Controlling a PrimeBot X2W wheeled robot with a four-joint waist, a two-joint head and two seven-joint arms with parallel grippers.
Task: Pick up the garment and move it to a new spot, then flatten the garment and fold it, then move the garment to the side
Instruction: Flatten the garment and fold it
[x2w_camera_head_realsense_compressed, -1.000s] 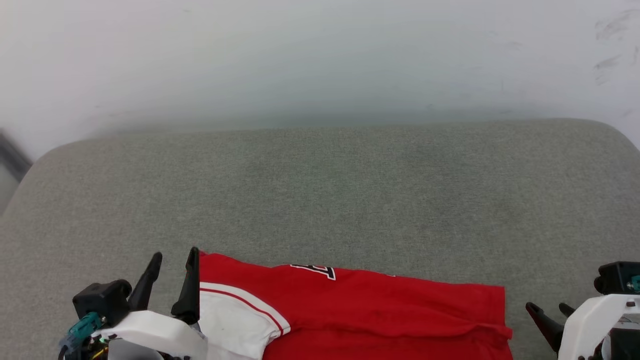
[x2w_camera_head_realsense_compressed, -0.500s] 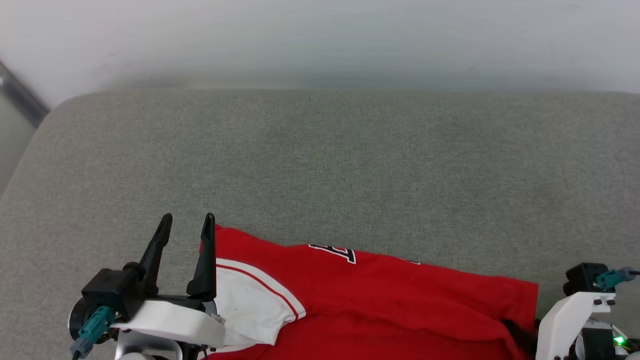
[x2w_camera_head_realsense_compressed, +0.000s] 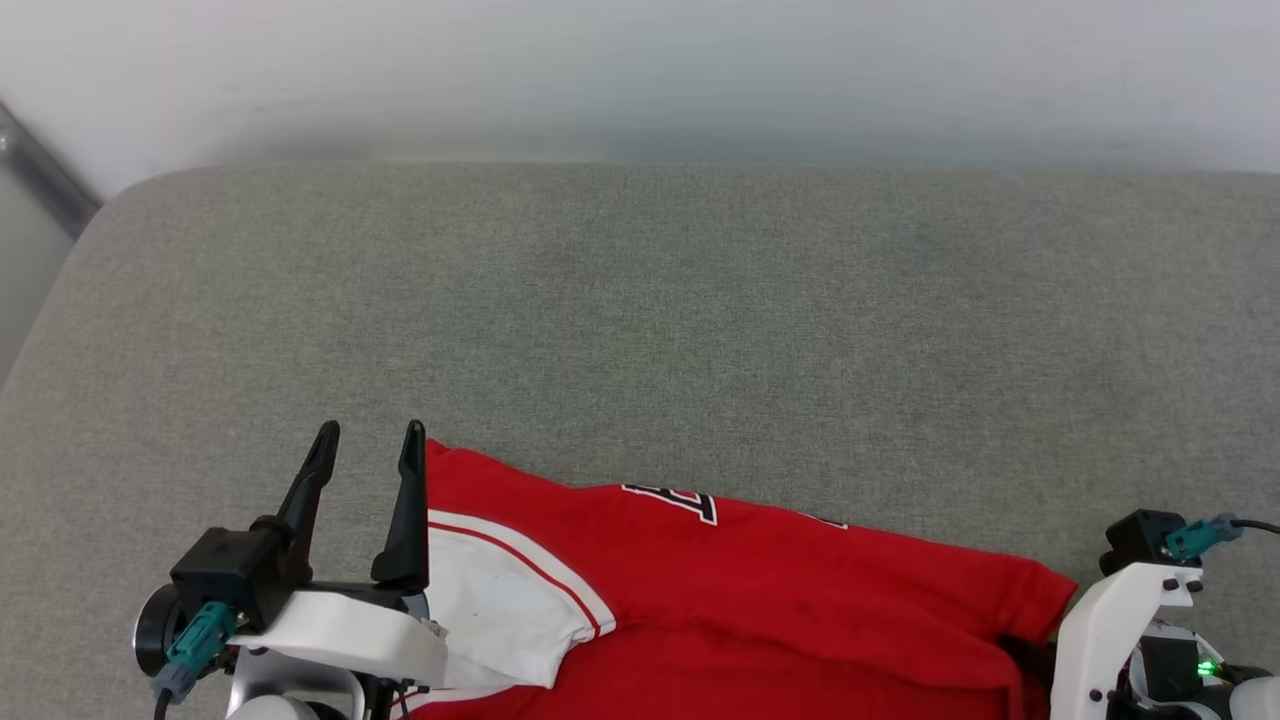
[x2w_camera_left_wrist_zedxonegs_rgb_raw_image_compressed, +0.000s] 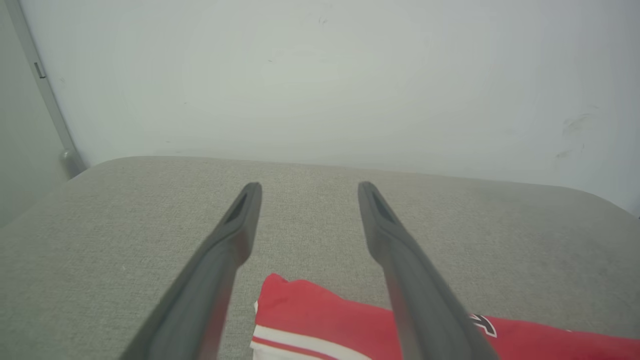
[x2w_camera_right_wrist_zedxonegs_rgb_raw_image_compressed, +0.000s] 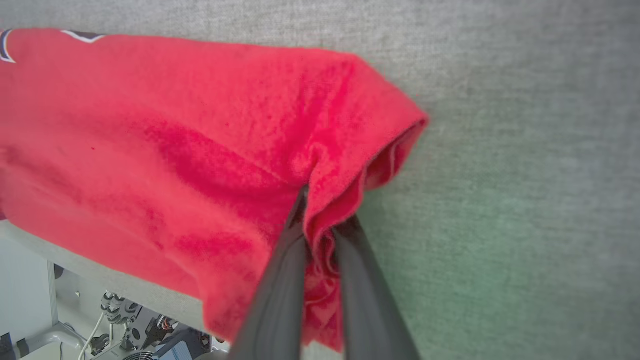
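Evidently the right end effector (x2w_camera_right_wrist_zedxonegs_rgb_raw_image_compressed: 324, 210) had just closed. A second earlier its fingers stood spread and clear of the garment's right edge. Now they were pinched together on a bunched fold of red cloth at the near right corner of the garment (x2w_camera_right_wrist_zedxonegs_rgb_raw_image_compressed: 175, 125), close to where the grey cushioned surface (x2w_camera_head_realsense_compressed: 640, 320) dropped away. The head camera had also shifted over that second, so the jersey's apparent slide up the frame was not its own movement. With that grip made, the pick-up step looked half secured — one corner taken, the other not.

The left end effector (x2w_camera_head_realsense_compressed: 370, 432) kept its fingers wide apart and held nothing. It sat at the garment's far left corner, its right finger lined up with the red edge above the white sleeve panel (x2w_camera_head_realsense_compressed: 500, 610). From its wrist camera the corner lay below and between the fingers, nearer than their tips — contact could not be confirmed. The garment itself lay along the near edge of the surface, spread left to right, with black lettering (x2w_camera_head_realsense_compressed: 672, 500) toward its far side and the pale wall (x2w_camera_head_realsense_compressed: 640, 70) well beyond.
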